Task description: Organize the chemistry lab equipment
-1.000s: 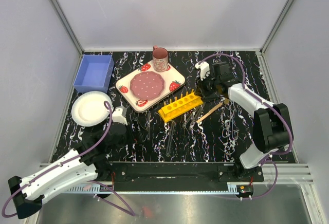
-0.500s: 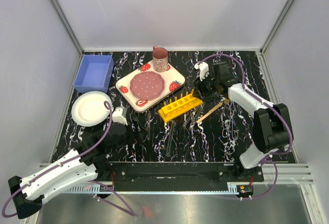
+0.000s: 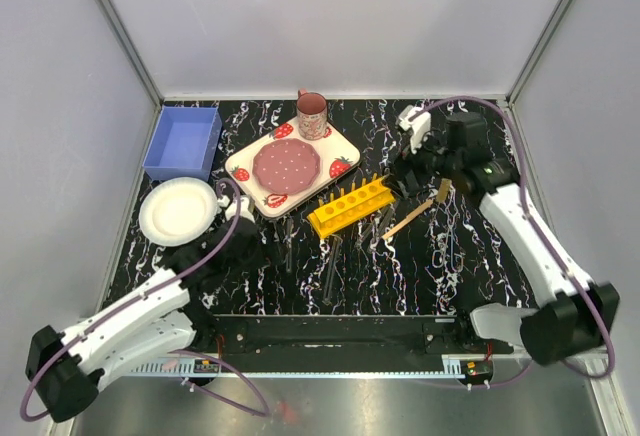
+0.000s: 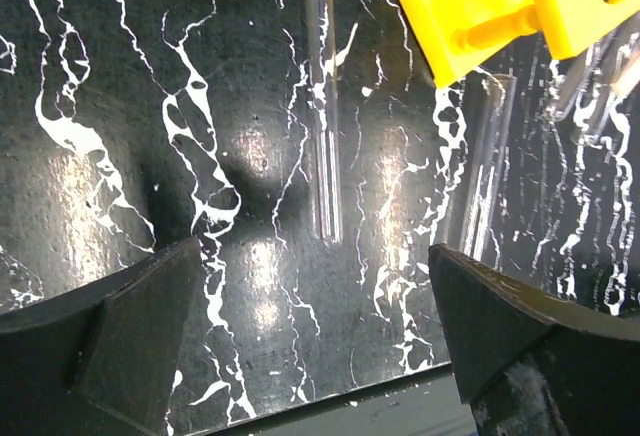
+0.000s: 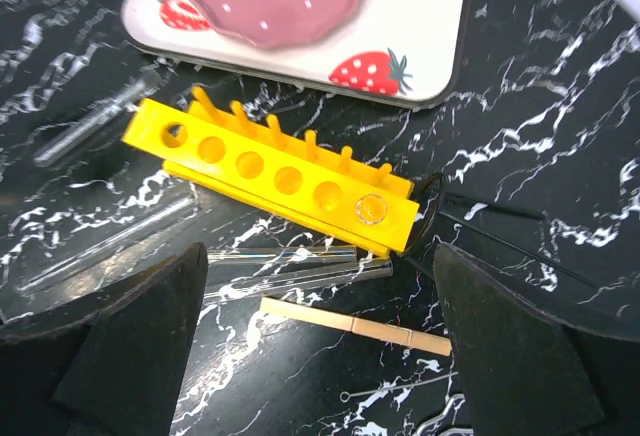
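Right wrist showed the right end effector (image 5: pixel 318 256) wide and empty above the yellow rack (image 5: pixel 250 171), its seated tube (image 5: pixel 373 212) upright in the end hole; the left end effector (image 4: pixel 312 248) gaped empty over a loose tube (image 4: pixel 323 136), likely lining up.

I count: yellow rack (image 5: pixel 280 171) 1 | tube in rack (image 5: pixel 372 211) 1 | loose tubes (image 5: pixel 290 254) at least 4 | brush (image 5: pixel 355 323) 1 | strawberry plate (image 3: pixel 330 146) 1 | paper plate (image 3: pixel 178 211) 1 | mug (image 3: pixel 311 114) 1 | blue bin (image 3: pixel 155 146) 1
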